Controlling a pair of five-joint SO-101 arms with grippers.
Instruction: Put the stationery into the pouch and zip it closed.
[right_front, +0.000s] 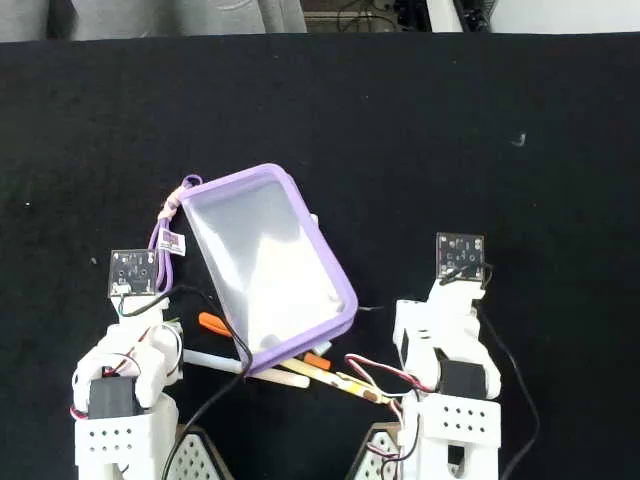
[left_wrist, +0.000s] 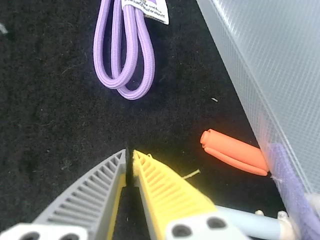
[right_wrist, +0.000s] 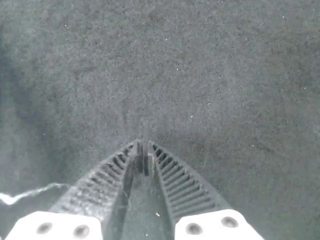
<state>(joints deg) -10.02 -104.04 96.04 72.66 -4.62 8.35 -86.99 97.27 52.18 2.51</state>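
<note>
Surface: black cloth (right_front: 480, 120) covers the whole table, matte and linty, with 1 white speck (right_front: 518, 140) toward the far right. Beyond the table's far edge I see grey fabric (right_front: 180, 15) at the left, a tangle of cables (right_front: 370, 12) near the middle and a white object (right_front: 443, 14) to the right of them.

Pouch (right_front: 265, 265): purple rim, clear ribbed window. It lies flat and tilted on the cloth between my 2 arms, nearer the left one. Its purple strap (left_wrist: 125, 55) loops off the far left corner and carries a small white tag (left_wrist: 145, 7). I cannot tell whether the zip is open.

Stationery: at least 5 pieces lie on the cloth at the pouch's near edge. The orange pen (left_wrist: 235, 152) sticks out at the left, 1 end hidden by the purple rim. The pale blue pen (right_front: 215, 362) lies just nearer me. The cream pen (right_front: 290, 375) and yellow pencil (right_front: 340, 380) fan out toward the right arm (right_front: 450, 375).

Left gripper (left_wrist: 131, 159): 1 grey finger and 1 yellow, tips pressed together with nothing between them. It sits above bare cloth, near the orange pen but apart from it, with the strap farther ahead.

Right gripper (right_wrist: 144, 150): both dark fingers clenched tip to tip, holding nothing, over bare cloth well apart from the pouch. 1 thin white strand (right_wrist: 25, 195) lies on the cloth beside it.
</note>
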